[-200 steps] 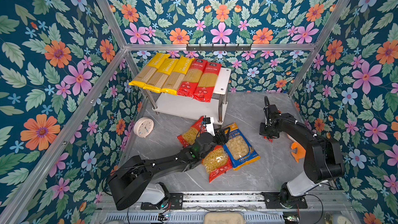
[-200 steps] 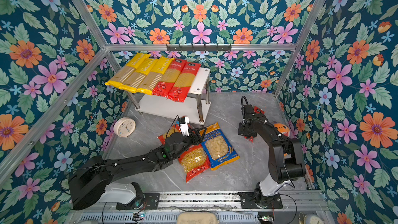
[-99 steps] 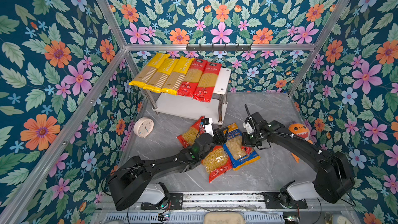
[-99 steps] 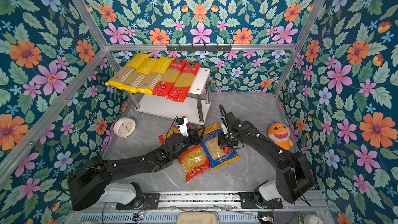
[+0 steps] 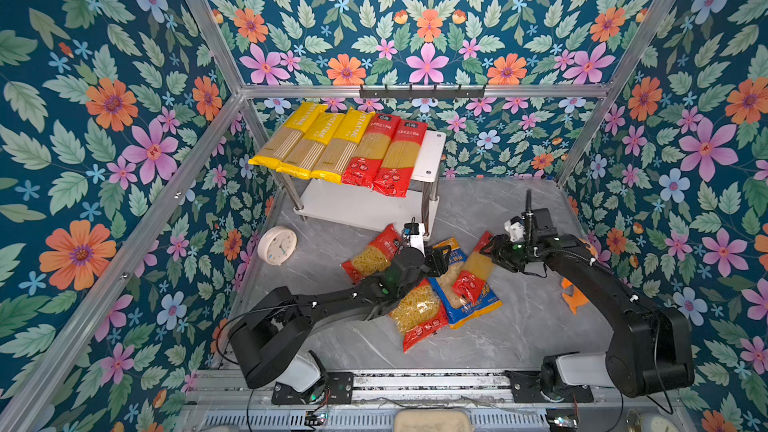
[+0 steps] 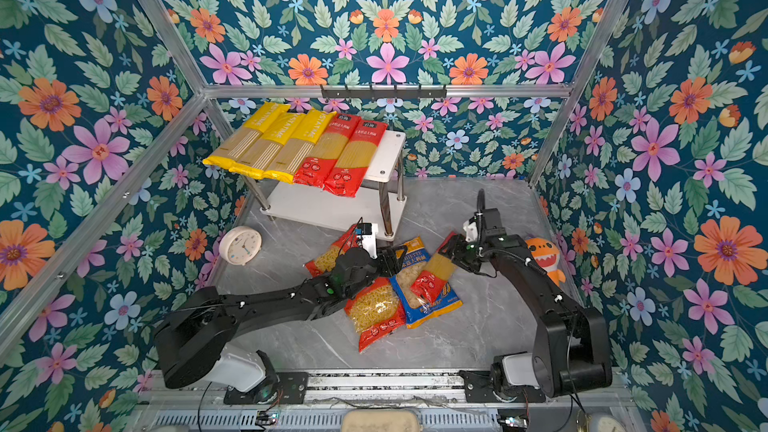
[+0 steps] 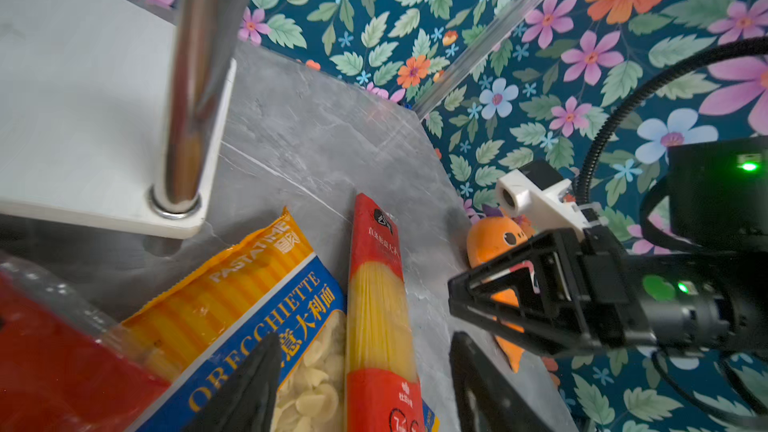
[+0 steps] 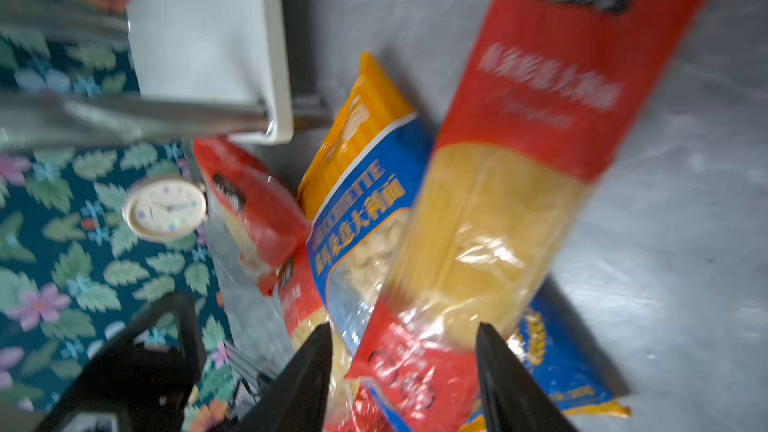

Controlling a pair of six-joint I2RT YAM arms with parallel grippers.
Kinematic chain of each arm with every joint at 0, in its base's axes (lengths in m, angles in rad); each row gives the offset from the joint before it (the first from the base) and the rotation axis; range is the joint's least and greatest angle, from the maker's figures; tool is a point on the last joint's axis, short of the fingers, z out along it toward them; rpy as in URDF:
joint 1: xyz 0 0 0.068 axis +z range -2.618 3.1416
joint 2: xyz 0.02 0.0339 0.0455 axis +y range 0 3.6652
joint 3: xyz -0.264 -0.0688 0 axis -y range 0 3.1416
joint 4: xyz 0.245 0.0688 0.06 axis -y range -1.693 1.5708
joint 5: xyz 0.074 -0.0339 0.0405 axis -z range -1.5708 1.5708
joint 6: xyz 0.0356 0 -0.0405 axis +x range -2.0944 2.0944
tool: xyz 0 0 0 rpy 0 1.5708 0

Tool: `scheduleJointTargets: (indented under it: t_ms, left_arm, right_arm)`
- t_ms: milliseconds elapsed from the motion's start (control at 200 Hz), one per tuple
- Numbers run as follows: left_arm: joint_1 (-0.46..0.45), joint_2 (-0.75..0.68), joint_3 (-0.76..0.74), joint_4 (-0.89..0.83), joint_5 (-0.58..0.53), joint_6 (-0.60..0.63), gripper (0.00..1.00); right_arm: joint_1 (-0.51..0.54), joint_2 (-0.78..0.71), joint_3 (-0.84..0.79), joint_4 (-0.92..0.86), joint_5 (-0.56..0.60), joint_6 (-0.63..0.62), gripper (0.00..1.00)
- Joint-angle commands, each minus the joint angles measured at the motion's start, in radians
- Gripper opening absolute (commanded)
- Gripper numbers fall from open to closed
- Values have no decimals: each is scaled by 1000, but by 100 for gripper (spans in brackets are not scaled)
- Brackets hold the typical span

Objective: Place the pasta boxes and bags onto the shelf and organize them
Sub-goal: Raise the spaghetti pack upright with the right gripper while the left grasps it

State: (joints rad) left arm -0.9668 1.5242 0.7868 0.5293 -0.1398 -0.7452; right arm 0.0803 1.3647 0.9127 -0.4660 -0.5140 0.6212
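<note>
1. Spaghetti covers most of the top board of the shelf point(image 5: 433, 150). Three yellow packs point(image 5: 316, 144) lie side by side at its left, each lettered PASTATIME toward its far end. Next to them are two red packs point(image 5: 386, 153) with Chinese lettering under a black badge.
2. A third red pack point(image 7: 376, 305) with the same Chinese print lies on the grey tabletop point(image 5: 519, 326), near and right of the shelf. Its near end rests on the orecchiette bag point(image 7: 249, 317).
3. That blue-and-orange bag reads PASTATIME on its striped end and ORECCHIETTE on the blue, with Chinese characters alongside.
4. Two red short-pasta bags flank the left arm, one point(image 5: 371, 255) by the shelf's near right leg and one point(image 5: 419, 320) nearer, against the blue bag.
5. The left gripper point(image 7: 363, 351) is spread wide over the blue bag and the red pack, grasping nothing.
6. The right gripper point(image 5: 487, 249) is parted and empty, close beside that red pack's far end.
7. A white clock point(image 5: 277, 245) sits at the left and an orange shark plush point(image 6: 542, 257) at the right.
</note>
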Motion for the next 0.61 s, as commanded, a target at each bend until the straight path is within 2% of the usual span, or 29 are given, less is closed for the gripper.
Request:
scheduleJointTargets:
  t_ms: [0,120,250,425,600]
  left_arm:
    - [0,74,77,-85,98,79,68]
    - [-1,166,172,-194,138,140,68]
    - [-1,231,230,-254,178,162,69]
    - [-2,260,222,-219,213,125,68]
    - [-1,292,215,-192,245,72,67]
  right_arm:
    - [-105,16,-92,207,-65,142,62]
    - [-160,74,-185,439,-103,248,71]
    - [-160,188,-206,560,-124,290,74]
    - [-159,264,-247,725,-122,349,70]
    - [-151,372,-266,853,-149,409,61]
